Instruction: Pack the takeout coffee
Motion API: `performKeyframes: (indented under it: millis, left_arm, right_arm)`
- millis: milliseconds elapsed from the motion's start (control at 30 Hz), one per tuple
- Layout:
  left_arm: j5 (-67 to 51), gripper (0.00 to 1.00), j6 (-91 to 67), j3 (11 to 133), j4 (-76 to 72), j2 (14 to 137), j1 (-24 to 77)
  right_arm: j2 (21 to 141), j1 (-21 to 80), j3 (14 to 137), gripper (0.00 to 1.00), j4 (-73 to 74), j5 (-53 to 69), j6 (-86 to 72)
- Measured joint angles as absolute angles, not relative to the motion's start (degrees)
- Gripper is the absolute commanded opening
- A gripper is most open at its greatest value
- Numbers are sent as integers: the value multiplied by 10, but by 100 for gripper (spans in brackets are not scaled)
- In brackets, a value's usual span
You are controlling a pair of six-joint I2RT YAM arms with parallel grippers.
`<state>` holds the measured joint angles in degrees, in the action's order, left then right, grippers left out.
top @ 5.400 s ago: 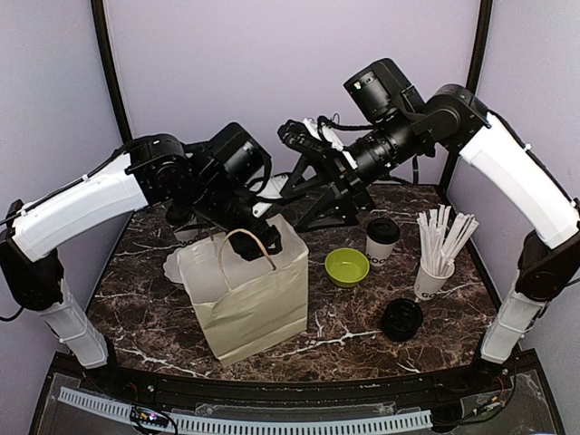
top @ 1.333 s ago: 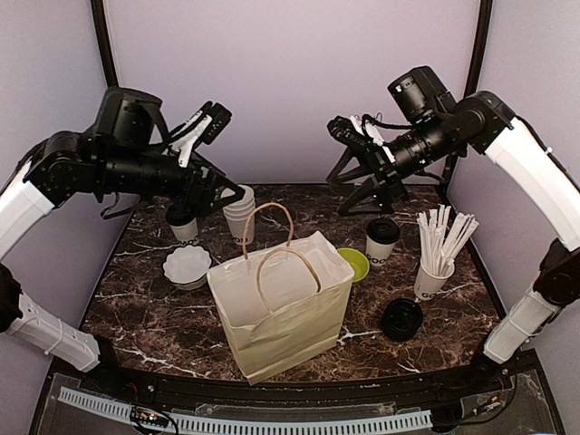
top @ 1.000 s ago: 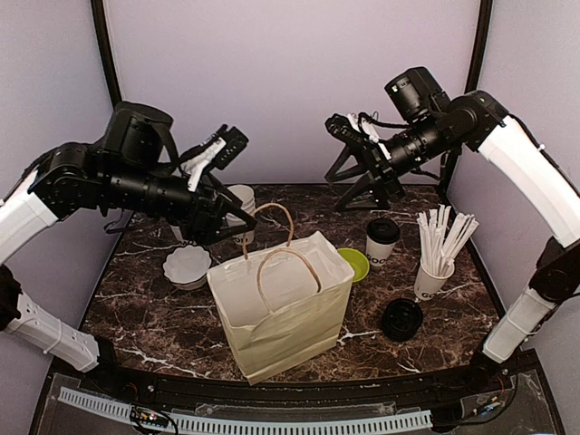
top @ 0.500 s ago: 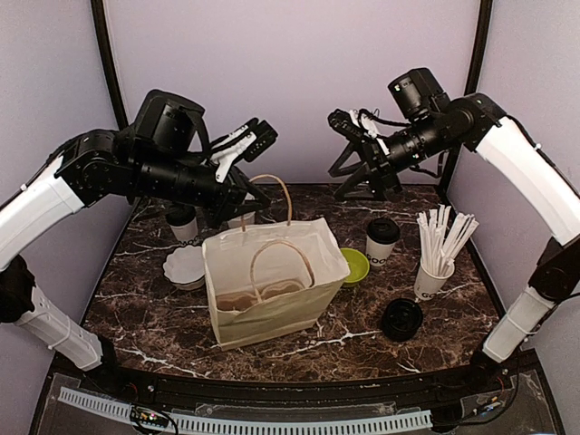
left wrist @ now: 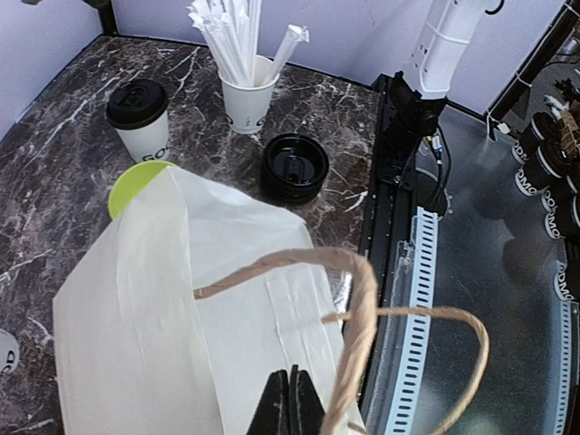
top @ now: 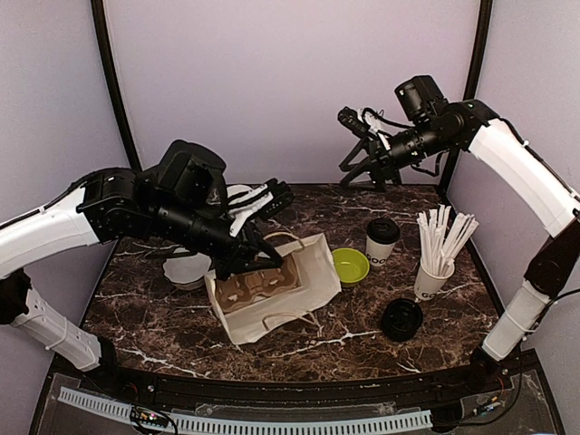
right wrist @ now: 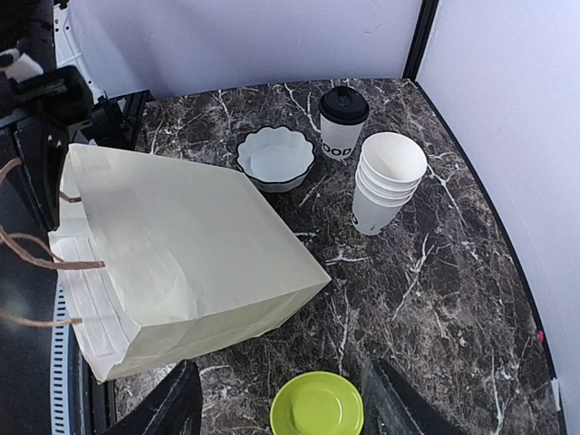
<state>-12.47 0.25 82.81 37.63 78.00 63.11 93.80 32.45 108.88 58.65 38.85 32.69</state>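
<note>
Left pincer [left wrist: 290,403]: closed together, bag [left wrist: 227,317] right under it, lying on its side. Handle [left wrist: 358,299] looped just beside it; I couldn't tell whether it was pinched. Right pincer [right wrist: 281,367]: wide apart, nothing in it, high over the table [right wrist: 408,272], bowl [right wrist: 317,403] just below.

Progress as I read it: nothing packed. Cup one [left wrist: 140,118] stood well ahead of the left pincer, past the bag, beside the bowl. Cup two [right wrist: 343,122] stood far ahead of the right pincer, beyond the bag, next to a dish [right wrist: 276,159] and a stack of empties [right wrist: 388,181]. Both lidded, both upright on the table, neither touching the bag. From above I saw a brown insert [top: 258,285] inside the bag, probably a carrier, not sure.

Left, my call: stand the bag up with its mouth open, then load both cups upright. The tipped bag looked like the blocker.
</note>
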Motion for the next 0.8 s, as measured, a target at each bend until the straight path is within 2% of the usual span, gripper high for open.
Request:
performKeyframes:
  millis: [200,500,600,800]
  left_arm:
    - [-140,0,-43,769,334,741,670]
    - [-113,0,-56,769,328,738,681]
    - [-83,0,-47,794,350,738,681]
    - [-2,0,-11,840,371,724,681]
  right_arm:
    - [938,322,1085,62,582,393,326]
    - [943,322,1075,63,581,381,325]
    - [943,322,1075,64,575,351,322]
    - [945,313,1075,73,553,248,307]
